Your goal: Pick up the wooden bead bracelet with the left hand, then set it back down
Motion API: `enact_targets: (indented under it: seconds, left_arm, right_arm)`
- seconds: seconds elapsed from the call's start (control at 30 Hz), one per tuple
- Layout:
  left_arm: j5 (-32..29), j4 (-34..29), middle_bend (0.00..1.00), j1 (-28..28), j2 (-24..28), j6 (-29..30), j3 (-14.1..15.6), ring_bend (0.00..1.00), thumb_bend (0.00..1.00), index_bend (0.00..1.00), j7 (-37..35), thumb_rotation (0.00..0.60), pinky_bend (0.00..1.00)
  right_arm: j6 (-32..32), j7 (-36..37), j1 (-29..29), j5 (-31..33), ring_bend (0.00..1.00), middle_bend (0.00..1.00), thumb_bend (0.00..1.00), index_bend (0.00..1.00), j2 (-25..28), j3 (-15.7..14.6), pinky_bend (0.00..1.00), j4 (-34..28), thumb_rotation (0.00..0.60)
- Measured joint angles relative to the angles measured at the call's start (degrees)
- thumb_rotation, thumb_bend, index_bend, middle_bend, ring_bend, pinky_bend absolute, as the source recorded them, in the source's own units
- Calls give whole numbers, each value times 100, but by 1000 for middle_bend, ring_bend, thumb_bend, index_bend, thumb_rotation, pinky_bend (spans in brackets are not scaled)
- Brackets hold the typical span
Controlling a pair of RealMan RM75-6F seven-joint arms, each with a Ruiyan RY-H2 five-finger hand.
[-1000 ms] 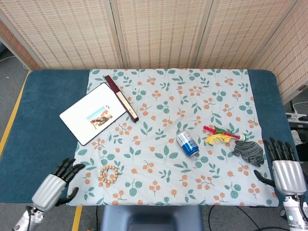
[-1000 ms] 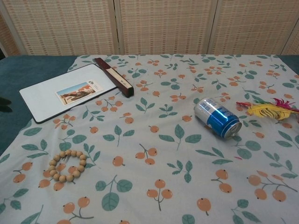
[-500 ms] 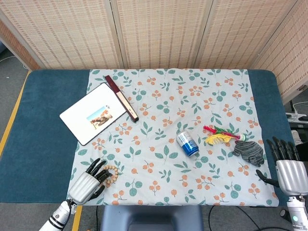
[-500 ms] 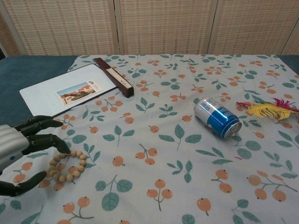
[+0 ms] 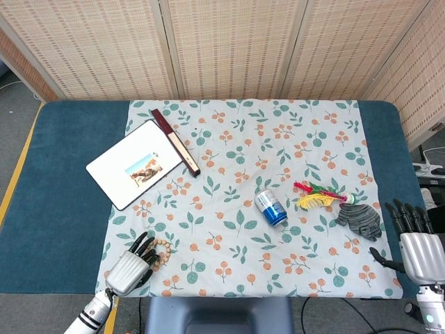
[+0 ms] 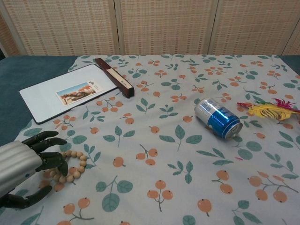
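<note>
This is looking like a staged robot test station in a lab. Woven folding screens [image 5: 229, 49] are standing behind the blue tabletop [image 5: 62, 209], closing it off. A floral cloth [image 5: 243, 174] is covering the tabletop, and yellow floor tape [image 5: 15, 182] is running left of the tabletop.

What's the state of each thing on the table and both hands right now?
wooden bead bracelet: flat on the cloth, not lifted, left fingers over its near-left edge
left hand: fingers spread over the bracelet, grip not closed
right hand: fingers apart, holding nothing
blue can: lying on its side
folding fan: closed, lying flat
white board: lying flat, picture side up
grey glove: crumpled on the cloth
</note>
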Motion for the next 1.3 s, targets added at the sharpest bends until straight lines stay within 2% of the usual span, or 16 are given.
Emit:
enact_targets:
  seconds: [0.3, 0.47, 0.57, 0.7, 0.83, 0.93, 1.03, 1.13, 1.3]
  left_arm:
    - [-218, 457, 432, -13, -278, -97, 10, 140, 450, 433, 141, 600, 0]
    - [-262, 516, 641, 7, -344, 31, -40, 264, 447, 605, 436, 600, 0]
    - [-219, 555, 724, 13, -375, 277, -84, 325, 469, 686, 436, 600, 0]
    - [-153, 603, 771, -14, -387, 637, -211, 360, 529, 728, 399, 600, 0]
    - [-285, 470, 784, -108, -294, 679, -465, 380, 584, 745, 354, 600, 0]
    - [-562, 310, 802, -237, -215, 603, -803, 407, 624, 766, 232, 600, 0]
    - [-1136, 180, 814, -368, -184, 403, -1295, 440, 644, 776, 76, 600, 2]
    - [-2059, 59, 824, -527, -170, 135, -1992, 462, 661, 767, -63, 600, 32]
    - [-4205, -218, 849, -804, -77, -257, -3394, 485, 665, 693, -151, 600, 76]
  right_arm:
    - [-77, 11, -61, -39, 0, 0, 151, 0, 41, 65, 0, -49, 430]
    - [-126, -11, -80, -48, 0, 0, 152, 0, 37, 99, 0, -58, 428]
    - [-147, -18, -93, -47, 0, 0, 152, 0, 35, 122, 0, -60, 429]
    - [-197, -14, -104, -35, 0, 0, 151, 0, 36, 144, 0, -67, 429]
    - [-231, -5, -116, -29, 0, 0, 152, 0, 41, 170, 0, -74, 429]
    - [-258, 34, -120, -45, 0, 0, 151, 0, 55, 172, 0, -83, 428]
    - [-277, 97, -128, -69, 0, 0, 151, 0, 90, 183, 0, -90, 428]
    - [-278, 145, -140, -83, 0, 0, 151, 0, 115, 192, 0, -93, 428]
    - [-299, 241, -160, -124, 0, 0, 152, 0, 166, 205, 0, -85, 427]
